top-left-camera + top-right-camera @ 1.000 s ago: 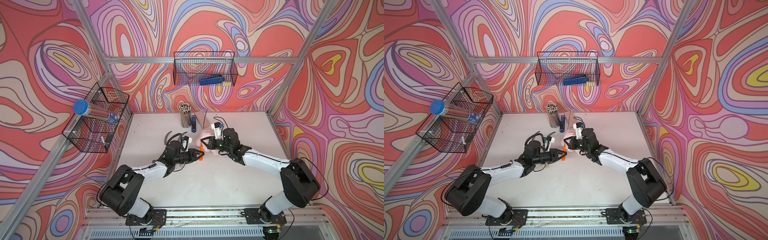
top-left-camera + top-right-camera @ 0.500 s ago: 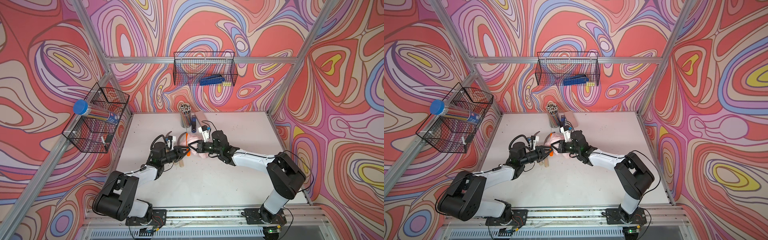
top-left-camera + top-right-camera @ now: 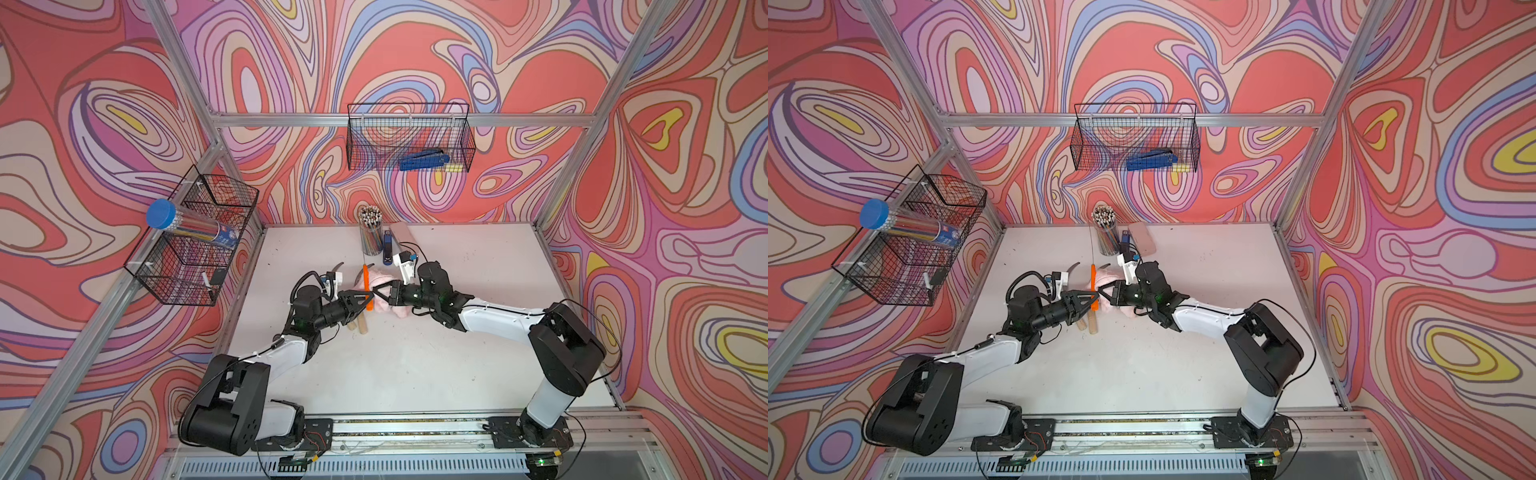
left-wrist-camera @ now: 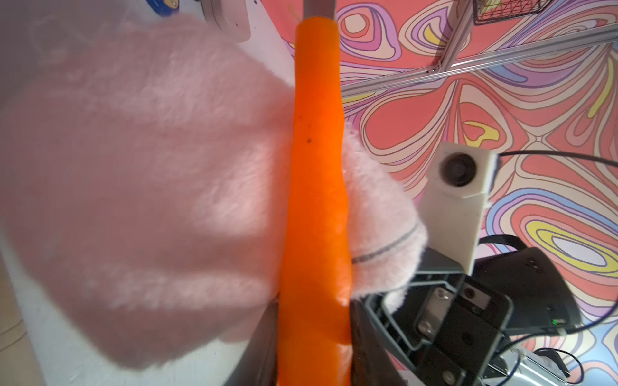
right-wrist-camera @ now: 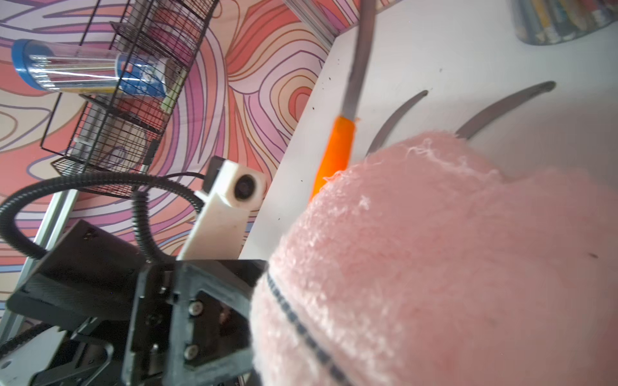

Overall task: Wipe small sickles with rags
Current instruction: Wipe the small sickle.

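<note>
Your left end effector point(image 3: 366, 299) clamps the orange sickle point(image 3: 365, 279) low on its handle, over the tabletop point(image 3: 415, 365). The right end effector point(image 3: 379, 293), pinched shut on the rag point(image 3: 400, 310) at 3 o'clock, should slide toward 12 o'clock along the blade point(image 5: 358, 60), pressing lightly.

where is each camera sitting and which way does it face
Top views: high behind the robot, looking down and forward at the table; left arm and right arm show whole, left claw facing right claw.
Left wrist: on the left arm, facing the orange sickle and rag; the right claw shows behind.
Right wrist: on the right arm, facing over the rag; the left claw shows.
Shared: all views show the orange sickle and rag.
</note>
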Robot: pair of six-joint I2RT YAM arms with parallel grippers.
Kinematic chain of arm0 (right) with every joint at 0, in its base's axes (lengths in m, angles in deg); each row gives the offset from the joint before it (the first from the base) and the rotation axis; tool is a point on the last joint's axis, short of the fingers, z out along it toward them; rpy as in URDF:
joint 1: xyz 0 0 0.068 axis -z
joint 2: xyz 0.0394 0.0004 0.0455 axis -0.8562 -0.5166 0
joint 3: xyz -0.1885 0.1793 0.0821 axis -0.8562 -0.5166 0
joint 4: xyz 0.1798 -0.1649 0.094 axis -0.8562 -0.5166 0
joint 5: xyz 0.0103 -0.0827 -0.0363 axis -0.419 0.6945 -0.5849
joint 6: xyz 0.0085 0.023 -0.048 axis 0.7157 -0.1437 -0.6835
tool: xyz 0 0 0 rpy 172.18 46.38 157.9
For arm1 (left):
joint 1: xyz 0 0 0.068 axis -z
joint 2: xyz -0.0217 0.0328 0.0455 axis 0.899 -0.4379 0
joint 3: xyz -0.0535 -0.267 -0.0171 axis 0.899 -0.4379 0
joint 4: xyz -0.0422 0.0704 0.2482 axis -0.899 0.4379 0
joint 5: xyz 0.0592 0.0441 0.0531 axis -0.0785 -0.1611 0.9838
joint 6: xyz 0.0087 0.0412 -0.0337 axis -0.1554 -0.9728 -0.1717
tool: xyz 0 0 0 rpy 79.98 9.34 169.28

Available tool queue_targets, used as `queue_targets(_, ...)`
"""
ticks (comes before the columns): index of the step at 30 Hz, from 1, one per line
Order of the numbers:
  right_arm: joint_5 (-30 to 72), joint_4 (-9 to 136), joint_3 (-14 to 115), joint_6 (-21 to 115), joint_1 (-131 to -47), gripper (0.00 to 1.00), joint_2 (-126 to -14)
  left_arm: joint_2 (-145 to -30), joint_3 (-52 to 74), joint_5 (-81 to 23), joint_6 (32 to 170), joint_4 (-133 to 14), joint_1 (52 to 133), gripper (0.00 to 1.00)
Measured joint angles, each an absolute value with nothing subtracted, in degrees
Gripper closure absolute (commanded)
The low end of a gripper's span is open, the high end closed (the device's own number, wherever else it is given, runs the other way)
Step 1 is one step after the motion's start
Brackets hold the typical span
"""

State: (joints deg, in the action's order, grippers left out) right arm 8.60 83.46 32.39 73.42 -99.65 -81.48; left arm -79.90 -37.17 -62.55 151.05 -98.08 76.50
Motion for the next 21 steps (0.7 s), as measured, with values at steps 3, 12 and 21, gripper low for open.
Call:
queue_targets(3, 8.47, 80.9, 31.15, 73.62, -98.01, 1.0, -81.54, -79.55, -36.49, -62.68, 151.11, -99.9, 76.52, 1.0)
queue_targets(12, 7.24, 78.98, 31.08, 73.09, -99.67, 1.0, -81.44, -79.88, -34.35, -63.64, 151.0, -100.03, 76.74, 1.0)
queue_targets(21, 10.85, 75.31, 31.19, 71.6, -103.25, 1.0, -78.42, -82.48, -31.53, -64.19, 150.06, -98.59, 76.85, 1.0)
